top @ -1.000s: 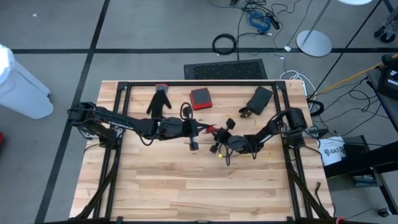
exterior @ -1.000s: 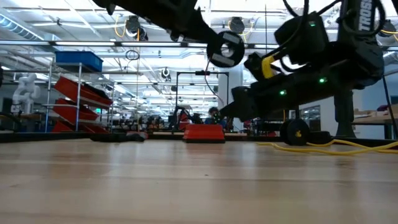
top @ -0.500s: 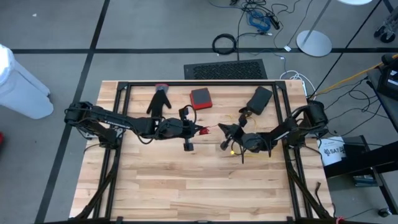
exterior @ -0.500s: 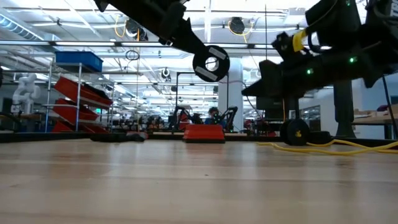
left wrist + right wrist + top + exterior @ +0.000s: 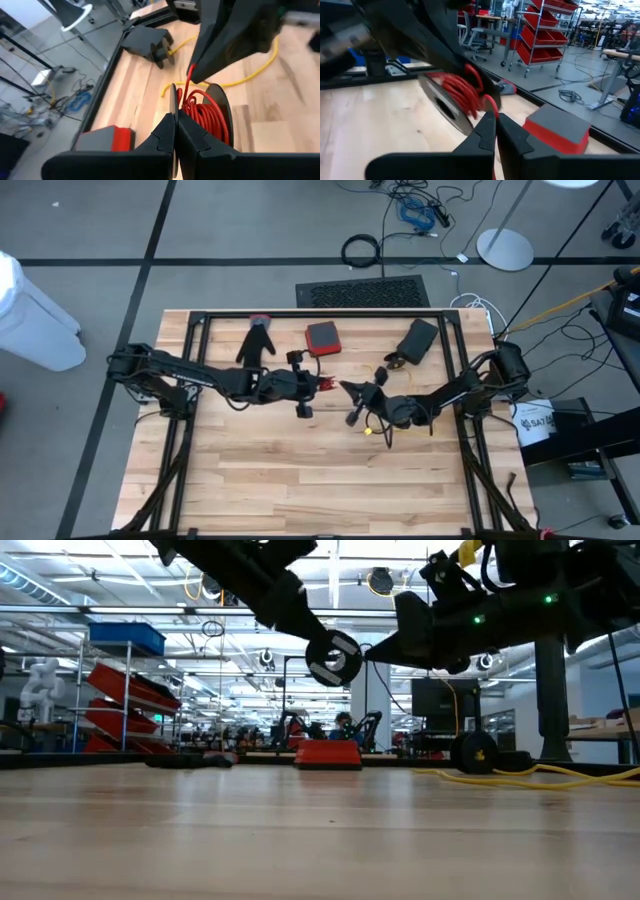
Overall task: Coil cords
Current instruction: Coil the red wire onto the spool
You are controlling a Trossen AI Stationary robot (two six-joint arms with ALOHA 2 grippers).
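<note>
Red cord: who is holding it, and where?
The left gripper grips the black spool of red cord by its rim; the right gripper pinches the cord's loose end.

I had both grippers meeting above table [image 5: 300,490] centre: left gripper [image 5: 326,385] left of right gripper [image 5: 345,387], spool [image 5: 210,112] between them. Box [image 5: 322,338] sat behind them near the far edge, glove [image 5: 256,341] left of it, case [image 5: 415,340] right. Cord [image 5: 425,423] lay under the right arm.
</note>
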